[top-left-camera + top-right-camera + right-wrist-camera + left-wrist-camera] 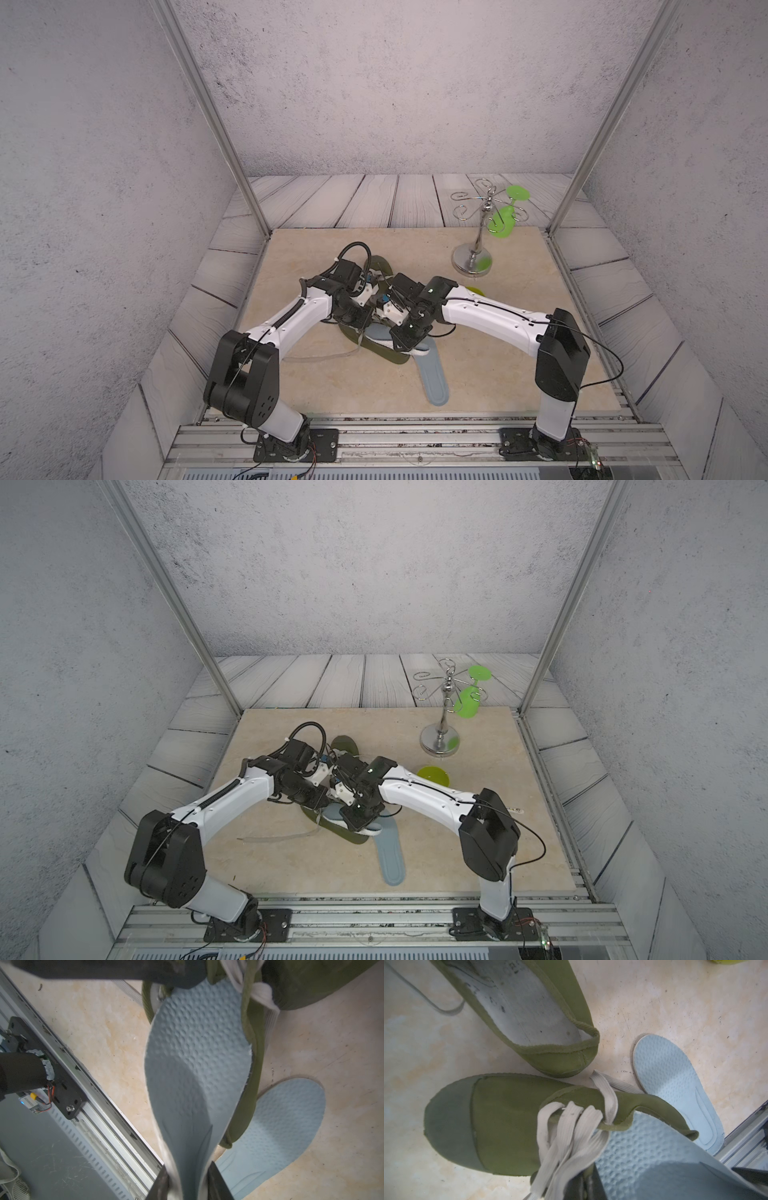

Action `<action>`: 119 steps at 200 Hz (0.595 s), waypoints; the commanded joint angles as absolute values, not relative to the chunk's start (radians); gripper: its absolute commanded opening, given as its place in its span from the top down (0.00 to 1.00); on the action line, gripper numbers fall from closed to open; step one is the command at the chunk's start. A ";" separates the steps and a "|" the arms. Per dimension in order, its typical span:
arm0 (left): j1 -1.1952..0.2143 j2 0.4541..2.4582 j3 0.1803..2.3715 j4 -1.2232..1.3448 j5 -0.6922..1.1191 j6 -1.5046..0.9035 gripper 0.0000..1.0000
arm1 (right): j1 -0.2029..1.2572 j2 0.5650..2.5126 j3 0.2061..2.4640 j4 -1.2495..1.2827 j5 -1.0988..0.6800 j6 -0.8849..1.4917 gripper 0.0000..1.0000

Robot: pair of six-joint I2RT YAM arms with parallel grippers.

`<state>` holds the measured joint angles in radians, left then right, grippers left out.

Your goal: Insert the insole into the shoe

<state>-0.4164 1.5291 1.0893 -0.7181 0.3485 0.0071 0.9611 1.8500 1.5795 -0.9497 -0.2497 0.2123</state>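
Note:
An olive green shoe (508,1126) with pale laces (571,1126) lies near the middle of the table, seen in both top views (390,356). A light blue dimpled insole (195,1059) runs into its opening, front end inside, heel end sticking out. My right gripper (188,1182) is closing on that heel end, which curls between the fingers. My left gripper (588,1186) is shut on the shoe's upper edge beside the laces. In the top views both sets of fingers are hidden under the wrists.
A second olive shoe (571,991) lies just beyond, and a spare blue insole (434,378) rests flat towards the front rail (415,432). A metal stand (473,262) holding a green glass (505,216) is at the back right. A green disc (432,776) lies near the right arm.

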 commanded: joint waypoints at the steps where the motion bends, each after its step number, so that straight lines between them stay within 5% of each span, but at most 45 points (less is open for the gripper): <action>1: -0.420 1.524 1.095 -0.710 0.424 -0.005 1.00 | 0.956 1.887 1.571 -0.879 -0.204 0.183 0.71; 119: -0.407 1.560 1.110 -0.720 0.472 0.011 1.00 | 0.956 1.906 1.545 -0.729 -0.159 0.138 0.73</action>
<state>-0.4011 1.5452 1.0893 -0.7136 0.3729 -0.0013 0.9596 1.8812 1.5532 -0.8642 -0.1963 0.1677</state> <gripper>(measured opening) 0.051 0.275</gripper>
